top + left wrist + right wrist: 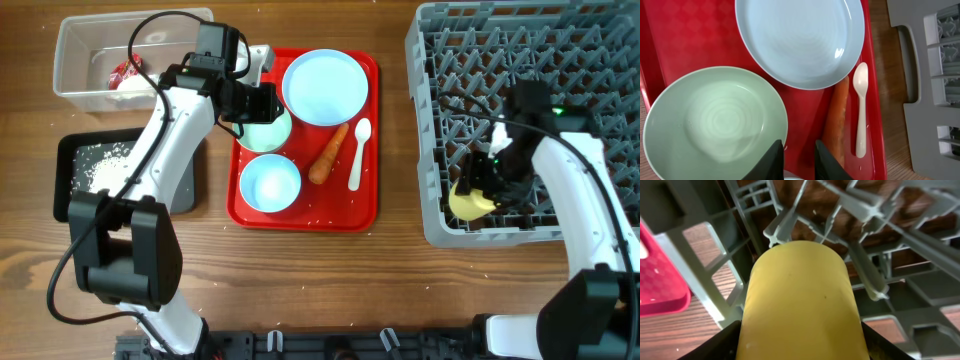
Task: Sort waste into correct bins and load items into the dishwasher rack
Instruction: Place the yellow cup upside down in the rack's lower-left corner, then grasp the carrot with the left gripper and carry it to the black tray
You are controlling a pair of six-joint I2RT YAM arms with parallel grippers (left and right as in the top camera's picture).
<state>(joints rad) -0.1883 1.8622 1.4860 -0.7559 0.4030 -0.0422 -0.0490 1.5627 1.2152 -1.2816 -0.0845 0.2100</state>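
Ok, left to right. Far left on the wooden table, we're seeing the clear plastic rectangular tub sitting at the far side, with the red-and-white crumpled wrapper and white tissue lying inside it. Just nearer than that, the shallow black rectangular tray is holding a patch of loose white rice grains.

Next over, the left gripper is hovering above the big red serving tray. Its jaws are standing a narrow gap apart, red tray is showing between them, and nothing is being clamped. In the wrist view one fingertip is overlapping the right rim of the round pale-green bowl; we can't tell whether it's touching.

On the same tray we're reading a round pale-blue bowl sitting upright at the near-left corner and the round pale-blue plate lying at the far side. The orange carrot is lying tilted, its thin end reaching the plate's rim. The white plastic spoon is lying just beside the carrot, apart from it, scoop end pointing to the far side.

Far right, the large square grey plastic dishwasher rack is standing near the tray, not touching it. The right gripper is clamping the small yellow cup inside the rack, among the upright pegs by its near-left corner. The cup is filling the span between the two fingers.
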